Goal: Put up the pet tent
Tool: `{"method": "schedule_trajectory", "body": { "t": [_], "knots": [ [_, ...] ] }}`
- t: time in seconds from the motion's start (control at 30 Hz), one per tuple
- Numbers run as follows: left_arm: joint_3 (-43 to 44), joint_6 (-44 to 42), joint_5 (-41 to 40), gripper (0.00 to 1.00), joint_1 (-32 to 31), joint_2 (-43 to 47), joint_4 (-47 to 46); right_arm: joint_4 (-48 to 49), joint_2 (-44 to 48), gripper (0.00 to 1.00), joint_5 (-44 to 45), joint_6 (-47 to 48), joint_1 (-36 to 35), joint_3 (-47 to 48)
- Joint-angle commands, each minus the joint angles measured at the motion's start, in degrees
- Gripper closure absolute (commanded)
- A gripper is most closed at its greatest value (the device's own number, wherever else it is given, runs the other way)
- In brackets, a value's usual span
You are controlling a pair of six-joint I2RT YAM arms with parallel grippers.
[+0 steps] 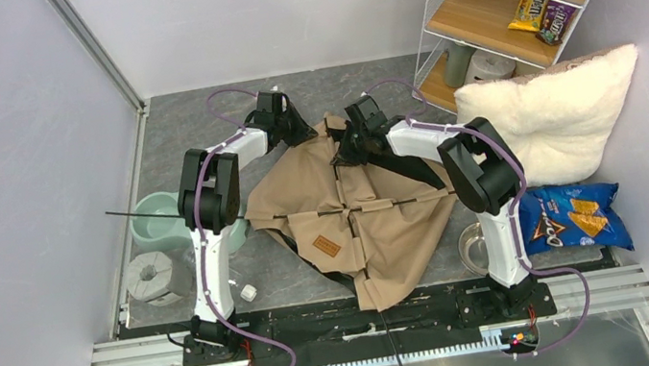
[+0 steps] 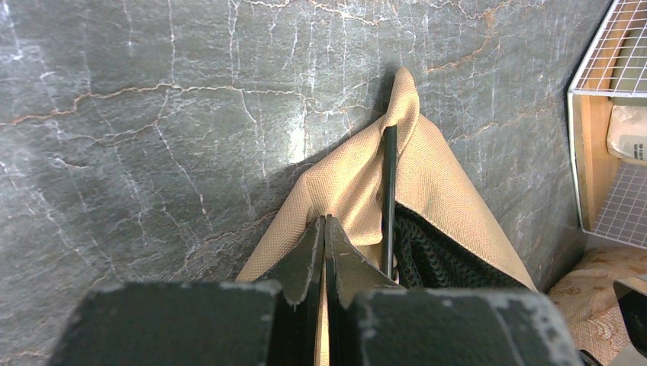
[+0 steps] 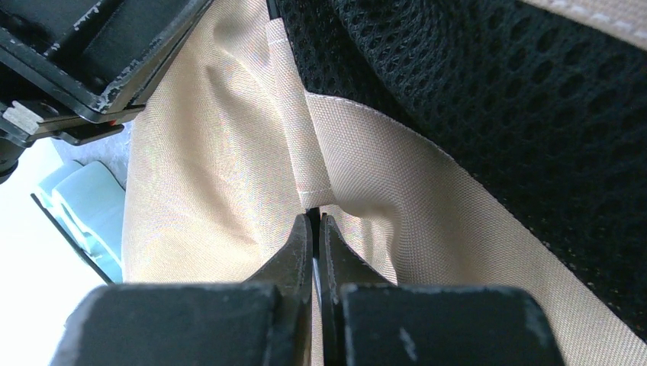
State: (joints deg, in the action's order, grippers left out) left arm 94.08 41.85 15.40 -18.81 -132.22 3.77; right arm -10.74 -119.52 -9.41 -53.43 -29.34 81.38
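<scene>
We see the tent (image 1: 385, 222) lying collapsed and crumpled on the grey marbled table (image 1: 194, 115), roughly in the middle between the two arms, with thin black poles crossing over its tan fabric and a small brown label (image 1: 326, 246) facing up on the near side. Both arms reach to its far edge. The left gripper (image 2: 325, 229) has its fingers pressed almost together, and a fold of tan fabric runs up between them, so we read it as pinching the tent's far corner. Just beside those fingers a black pole (image 2: 389, 198) lies along the cloth towards the pointed tip of the corner, with black mesh (image 2: 435, 252) showing under the fabric edge. The right gripper (image 3: 315, 225) is likewise nearly closed, its tips nipping a black pole where it comes out of a tan cloth sleeve, next to a wide panel of the same mesh. A fluffy white pillow (image 1: 553, 115) lies to the right of the tent, a blue chip bag (image 1: 574, 219) nearer us, and a pale green bowl (image 1: 161, 222) sits to the left.
</scene>
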Motion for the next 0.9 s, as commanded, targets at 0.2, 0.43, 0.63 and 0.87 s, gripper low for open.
{"method": "schedule_trajectory", "body": {
  "t": [0.2, 0.43, 0.63, 0.87],
  "knots": [
    [-1.0, -2.9, 0.1, 0.95, 0.0, 0.6, 6.1, -0.9, 0.7, 1.00, -2.5, 1.2, 0.3, 0.6],
    [-1.1, -3.0, 0.2, 0.96, 0.0, 0.7, 6.1, -1.1, 1.2, 1.00, -3.3, -0.6, 0.3, 0.6],
    [-1.2, -3.1, 0.1, 0.96, 0.0, 1.0, 6.2, -4.3, 1.4, 1.00, -3.2, -5.1, 0.6, 1.9],
    [-1.1, -3.0, 0.2, 0.96, 0.0, 0.9, 6.2, -6.4, 1.7, 1.00, -2.7, -6.3, 0.7, 1.8]
  ]
}}
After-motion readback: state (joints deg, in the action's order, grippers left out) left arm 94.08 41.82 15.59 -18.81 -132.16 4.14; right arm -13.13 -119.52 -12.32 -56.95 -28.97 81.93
